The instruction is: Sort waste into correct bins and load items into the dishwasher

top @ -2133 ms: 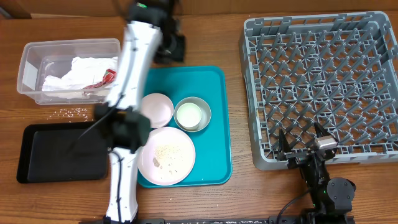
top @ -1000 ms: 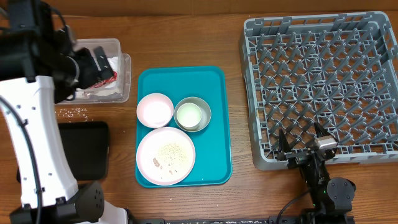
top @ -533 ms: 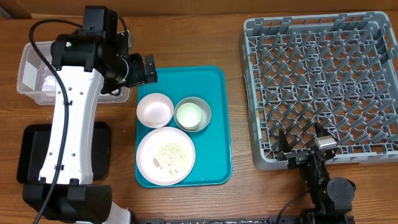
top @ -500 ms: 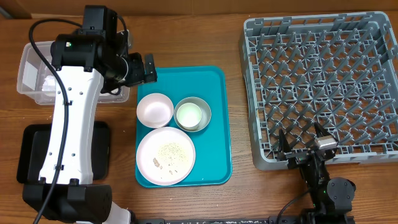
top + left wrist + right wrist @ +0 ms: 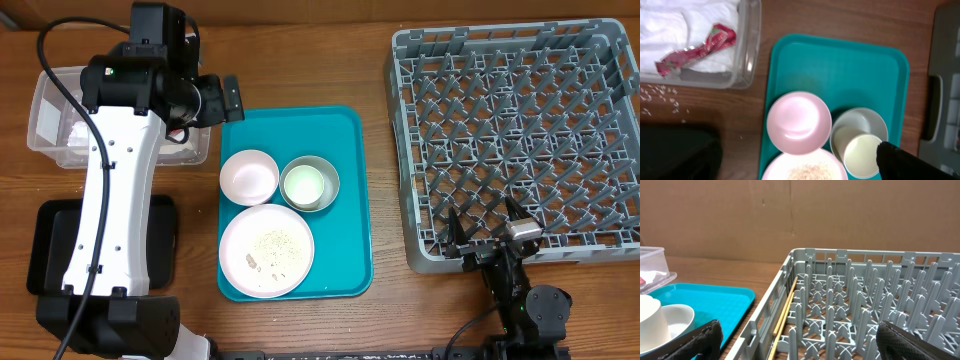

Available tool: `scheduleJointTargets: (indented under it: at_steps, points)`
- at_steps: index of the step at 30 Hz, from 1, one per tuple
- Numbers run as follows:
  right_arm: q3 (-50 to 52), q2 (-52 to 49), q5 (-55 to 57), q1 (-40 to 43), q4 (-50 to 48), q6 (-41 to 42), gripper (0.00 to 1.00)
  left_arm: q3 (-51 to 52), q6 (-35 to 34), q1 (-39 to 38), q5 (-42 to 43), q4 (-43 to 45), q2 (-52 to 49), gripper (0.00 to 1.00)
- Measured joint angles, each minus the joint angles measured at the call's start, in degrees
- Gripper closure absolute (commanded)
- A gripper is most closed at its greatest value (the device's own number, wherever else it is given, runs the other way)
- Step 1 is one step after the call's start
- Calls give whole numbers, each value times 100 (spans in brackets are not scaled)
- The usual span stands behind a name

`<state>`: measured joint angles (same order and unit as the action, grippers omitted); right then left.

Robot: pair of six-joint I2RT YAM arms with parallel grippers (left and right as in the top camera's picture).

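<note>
The clear tub (image 5: 50, 115) at the back left holds white napkins (image 5: 685, 25) and a red scrap (image 5: 700, 46). Rice crumbs (image 5: 660, 96) lie on the wood between it and the black tray (image 5: 50, 250). On the teal tray (image 5: 345, 200) stand a small pink bowl (image 5: 249, 176), a metal bowl (image 5: 326, 170) with a white cup (image 5: 303, 185) in it, and a pink plate (image 5: 266, 250) bearing crumbs. My left gripper (image 5: 215, 102) hovers open and empty by the tub's right end. The right gripper (image 5: 483, 232) rests open at the near edge of the grey dish rack (image 5: 520, 130).
In the right wrist view two thin wooden sticks lie along the rack's left wall. A cardboard wall (image 5: 790, 215) stands behind the table. My left arm (image 5: 110, 200) stretches over the black tray and the tub.
My left arm swung from over the teal tray to the tub, then right again to the tub's right end, shifting slightly back in the last half second. The right arm stayed still.
</note>
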<state>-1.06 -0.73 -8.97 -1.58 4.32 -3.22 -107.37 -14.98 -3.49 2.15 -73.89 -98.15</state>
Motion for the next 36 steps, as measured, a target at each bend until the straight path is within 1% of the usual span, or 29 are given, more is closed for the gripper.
scheduleJointTargets:
  at_steps: [3, 7, 10, 14, 16, 18, 22, 28, 36]
  points:
    - [0, 0, -2, 0, 0, -2, 0, 0, -59, 20, -365, 155, -2, 0]
    - [0, 0, -2, 0, -2, 0, 0, 0, -588, 195, -1032, 175, -2, 0]
    - [0, 0, 0, 0, -7, -2, 0, 0, -992, 535, -1379, 175, -2, 0]
    - [0, 0, 0, 0, -2, -2, 0, 0, -1585, 1257, -1565, 175, -2, 0]
    - [0, 0, 0, 0, -4, 0, 0, 0, -1829, 1620, -1493, 168, -2, 0]
    - [0, 0, 2, 0, -4, -2, 0, 0, -2013, 1985, -1248, 166, -2, 0]
    - [0, 0, 0, 0, -2, 0, 0, 0, -2203, 2363, -813, 151, -2, 0]
    - [0, 0, 0, 0, -7, -2, 0, 0, -2280, 2459, -566, 151, -2, 0]
    - [0, 0, 0, 0, -2, 0, 0, 0, -2282, 2459, -470, 151, -2, 0]
